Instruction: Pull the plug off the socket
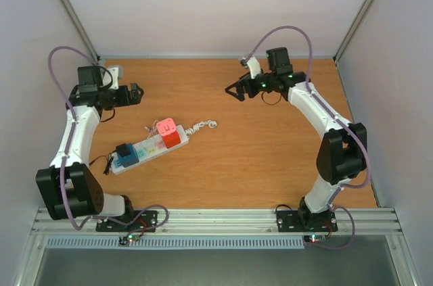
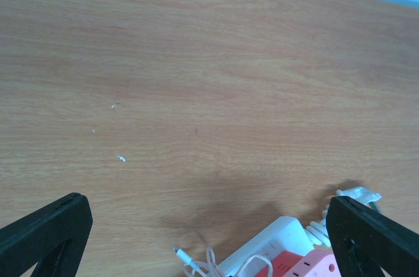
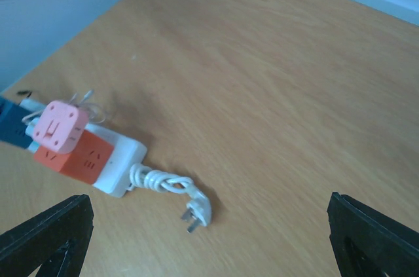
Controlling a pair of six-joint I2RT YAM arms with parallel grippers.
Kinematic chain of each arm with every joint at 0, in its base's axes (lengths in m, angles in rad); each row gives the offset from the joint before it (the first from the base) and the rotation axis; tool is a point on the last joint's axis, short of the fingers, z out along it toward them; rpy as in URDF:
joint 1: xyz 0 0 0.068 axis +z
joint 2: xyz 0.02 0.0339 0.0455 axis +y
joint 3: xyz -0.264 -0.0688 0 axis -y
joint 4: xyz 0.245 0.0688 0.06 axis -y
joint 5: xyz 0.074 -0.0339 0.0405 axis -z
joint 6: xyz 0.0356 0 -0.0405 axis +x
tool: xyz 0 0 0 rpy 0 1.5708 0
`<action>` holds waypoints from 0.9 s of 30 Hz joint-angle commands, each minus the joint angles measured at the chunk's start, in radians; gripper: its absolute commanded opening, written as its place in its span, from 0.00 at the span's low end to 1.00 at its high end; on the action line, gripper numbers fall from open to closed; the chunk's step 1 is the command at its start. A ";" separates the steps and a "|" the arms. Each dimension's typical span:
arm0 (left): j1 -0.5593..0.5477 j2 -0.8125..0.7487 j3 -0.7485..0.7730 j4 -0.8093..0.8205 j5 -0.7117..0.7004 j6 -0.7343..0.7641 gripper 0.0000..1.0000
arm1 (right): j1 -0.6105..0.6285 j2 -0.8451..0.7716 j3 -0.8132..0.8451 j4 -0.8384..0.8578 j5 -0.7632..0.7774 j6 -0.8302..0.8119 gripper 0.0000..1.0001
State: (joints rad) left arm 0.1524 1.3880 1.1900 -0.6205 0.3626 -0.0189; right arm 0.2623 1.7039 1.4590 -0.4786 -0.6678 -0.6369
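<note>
Aluminium rail (image 1: 216, 218): runs along the near edge at 6 o'clock and carries the left arm base (image 1: 128, 220) and the right arm base (image 1: 306, 221).
Tabletop (image 1: 257, 164): brown wood grain, with pale walls on three sides.
Power strip (image 1: 150, 145): long and white, lying flat on the wood at about 8 o'clock from the tabletop's centre. Its long axis runs from 8 to 2 o'clock.
Blue plug (image 1: 126, 154): seated in the strip near its 8 o'clock end.
Black cable (image 1: 108, 163): thin, on the wood just beside that same end.
Cube adapter (image 1: 169, 132): pink on top and red-orange below, standing on the strip near its 2 o'clock end. The right wrist view shows slots in its pink face (image 3: 59, 126).
Curly cord (image 1: 201, 126): short and white, leaving the strip's 2 o'clock end. Its own pronged plug (image 3: 196, 211) lies loose on the wood.
Thin white cable (image 2: 186, 257): looped beside the strip, with a small connector at its tip.
Left pincer (image 1: 137, 93): at 10 o'clock, spread wide and holding nothing. It is apart from the strip, whose end shows at 5 o'clock in its wrist view.
Right pincer (image 1: 235, 90): at 1 o'clock, spread wide and empty, well apart from the strip.
</note>
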 commanded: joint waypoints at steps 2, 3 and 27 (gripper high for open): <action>0.060 -0.055 -0.036 0.069 0.152 -0.001 1.00 | 0.111 0.096 0.085 -0.037 -0.054 -0.198 0.98; 0.070 -0.062 -0.043 0.074 0.166 -0.001 1.00 | 0.129 0.115 0.096 -0.053 -0.068 -0.236 0.99; 0.215 -0.253 -0.213 0.133 0.392 -0.016 1.00 | 0.351 0.615 0.510 -0.418 0.065 -0.760 0.93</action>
State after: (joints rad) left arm 0.3561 1.1534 0.9985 -0.5438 0.7181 -0.0227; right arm 0.5800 2.2704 1.9068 -0.8326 -0.6682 -1.2835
